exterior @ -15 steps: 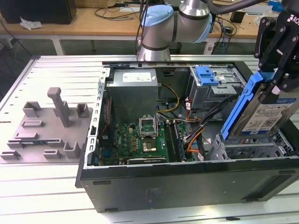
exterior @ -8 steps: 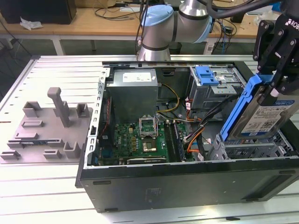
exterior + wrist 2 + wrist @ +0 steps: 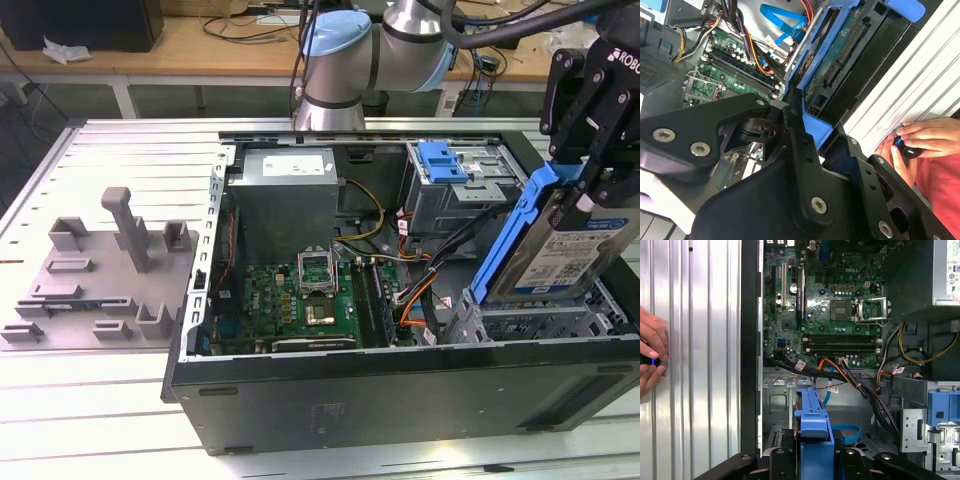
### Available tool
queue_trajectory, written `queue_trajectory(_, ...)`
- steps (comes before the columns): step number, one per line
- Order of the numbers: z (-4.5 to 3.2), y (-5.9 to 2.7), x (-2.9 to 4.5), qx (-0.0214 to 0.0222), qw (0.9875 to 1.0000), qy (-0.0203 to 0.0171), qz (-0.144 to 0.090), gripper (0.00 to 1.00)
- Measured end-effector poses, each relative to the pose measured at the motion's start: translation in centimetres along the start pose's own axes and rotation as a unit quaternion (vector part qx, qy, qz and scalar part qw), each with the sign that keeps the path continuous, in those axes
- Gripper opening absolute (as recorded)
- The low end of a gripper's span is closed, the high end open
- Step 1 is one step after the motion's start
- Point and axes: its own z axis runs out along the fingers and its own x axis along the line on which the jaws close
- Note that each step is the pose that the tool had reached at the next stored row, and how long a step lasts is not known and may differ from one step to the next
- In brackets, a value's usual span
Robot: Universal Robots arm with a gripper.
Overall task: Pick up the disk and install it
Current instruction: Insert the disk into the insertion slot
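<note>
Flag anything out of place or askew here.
The disk hangs steeply tilted in the claw over the computer case, not seated in any bay. In the second wrist view a person's hand rests on the slatted table beside the case, close to the arm's work. Nothing looks spilled or broken.

Arm (image 3: pixel 370 50) stretched sideways, tool (image 3: pixel 585 188) downward and firmly closed

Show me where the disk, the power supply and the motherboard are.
disk (image 3: pixel 578 255), exterior view, on its labelled silver face.
power supply (image 3: pixel 285 200), exterior view, on its grey side.
motherboard (image 3: pixel 290 292), exterior view, on the green board beside the socket.
</note>
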Motion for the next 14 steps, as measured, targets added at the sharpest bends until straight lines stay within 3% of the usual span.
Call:
queue_trajectory(10, 0.55, -0.01, 0.06, 0.0000, 1.0000, -0.0002, 0.000, 0.37)
queue_trajectory(14, 0.12, -0.02, 0.06, 0.0001, 1.0000, -0.0005, 0.000, 0.37)
